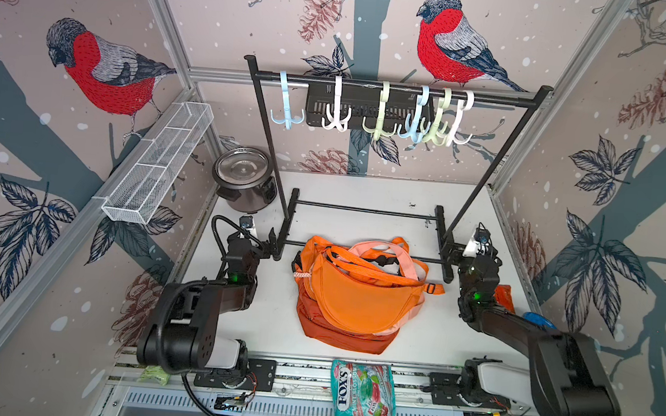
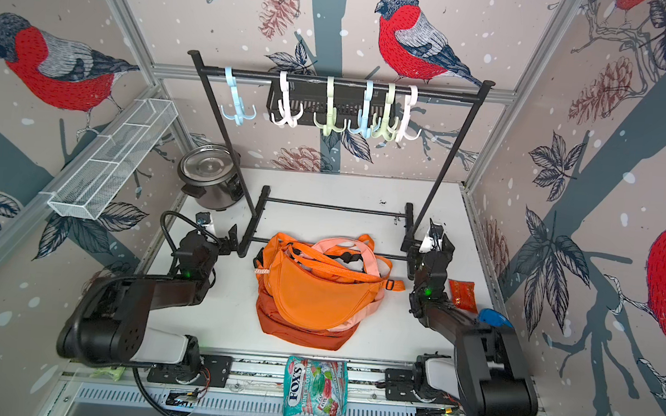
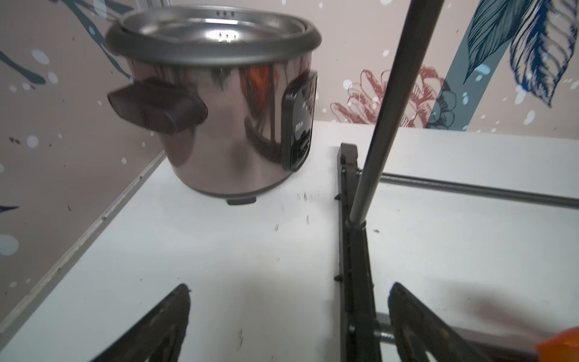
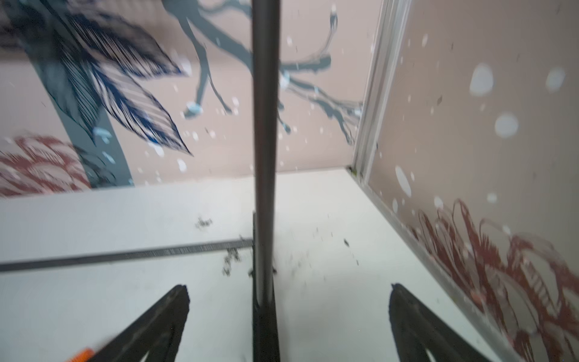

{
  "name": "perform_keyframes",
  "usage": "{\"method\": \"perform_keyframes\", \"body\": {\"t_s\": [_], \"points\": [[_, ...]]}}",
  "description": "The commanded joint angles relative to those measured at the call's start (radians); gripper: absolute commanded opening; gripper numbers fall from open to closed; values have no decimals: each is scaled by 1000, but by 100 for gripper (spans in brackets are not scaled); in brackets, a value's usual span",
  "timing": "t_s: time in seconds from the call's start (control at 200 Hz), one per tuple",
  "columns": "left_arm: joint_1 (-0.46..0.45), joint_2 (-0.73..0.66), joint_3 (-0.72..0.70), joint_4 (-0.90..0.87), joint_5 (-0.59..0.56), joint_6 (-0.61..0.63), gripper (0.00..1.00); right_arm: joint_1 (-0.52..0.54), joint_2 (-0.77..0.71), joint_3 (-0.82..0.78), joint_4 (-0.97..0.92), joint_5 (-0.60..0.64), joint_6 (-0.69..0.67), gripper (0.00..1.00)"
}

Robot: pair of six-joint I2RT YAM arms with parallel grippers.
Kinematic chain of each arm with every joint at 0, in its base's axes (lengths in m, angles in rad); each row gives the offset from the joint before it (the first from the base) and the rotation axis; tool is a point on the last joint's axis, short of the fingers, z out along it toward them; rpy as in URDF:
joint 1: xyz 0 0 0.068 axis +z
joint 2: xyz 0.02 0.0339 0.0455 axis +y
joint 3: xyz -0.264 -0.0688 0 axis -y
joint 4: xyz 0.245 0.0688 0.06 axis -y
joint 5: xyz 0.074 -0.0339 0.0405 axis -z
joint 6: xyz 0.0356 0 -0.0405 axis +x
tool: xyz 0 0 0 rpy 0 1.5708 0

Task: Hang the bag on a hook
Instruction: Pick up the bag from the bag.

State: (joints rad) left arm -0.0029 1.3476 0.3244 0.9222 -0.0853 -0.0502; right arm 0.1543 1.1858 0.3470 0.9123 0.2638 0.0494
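Found left tool spread wide, gripping nothing, low beside the left foot of the rack. Found right tool equally wide and empty, facing the rack's right upright at its foot. Placed the bag on the counter just in front of the rack's base, between its two feet, so inward from either tool. Read its long axis as roughly parallel to the rack's rail, belly bulging away from the rack. Judged neither arm clearly nearer; spotted a strap tail reaching toward the right foot. Counted two tools, one rack, six hooks on its rail. Counted one bag, crescent front over darker orange body, with pink straps.
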Motion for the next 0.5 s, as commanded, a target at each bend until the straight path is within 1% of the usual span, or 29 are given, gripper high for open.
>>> {"method": "perform_keyframes", "body": {"t_s": [0.0,0.03,0.065,0.1,0.155,0.19,0.225,0.275,0.415,0.495], "points": [[-38,-64,51,-148,-112,-33,97,13,-107,56,-307,-35,52,99],[-61,-74,61,-175,-154,-45,97,5,-134,70,-388,-74,130,99],[-82,-84,84,-224,-173,-64,97,-8,-164,77,-457,-92,257,99],[-107,-95,118,-289,-188,-86,97,-33,-195,78,-519,-158,347,99],[-158,-110,180,-402,-251,-117,98,-66,-234,54,-495,-329,377,99],[-191,-123,219,-464,-280,-135,97,-60,-256,51,-496,-368,382,99],[-221,-140,251,-514,-300,-153,98,-39,-278,63,-531,-373,383,99],[-249,-172,291,-595,-313,-213,98,17,-312,86,-577,-358,351,99],[-280,-306,323,-738,-186,-370,98,240,-394,168,-734,-263,235,99],[-290,-378,332,-811,-96,-433,98,366,-409,216,-823,-227,222,99]]}}
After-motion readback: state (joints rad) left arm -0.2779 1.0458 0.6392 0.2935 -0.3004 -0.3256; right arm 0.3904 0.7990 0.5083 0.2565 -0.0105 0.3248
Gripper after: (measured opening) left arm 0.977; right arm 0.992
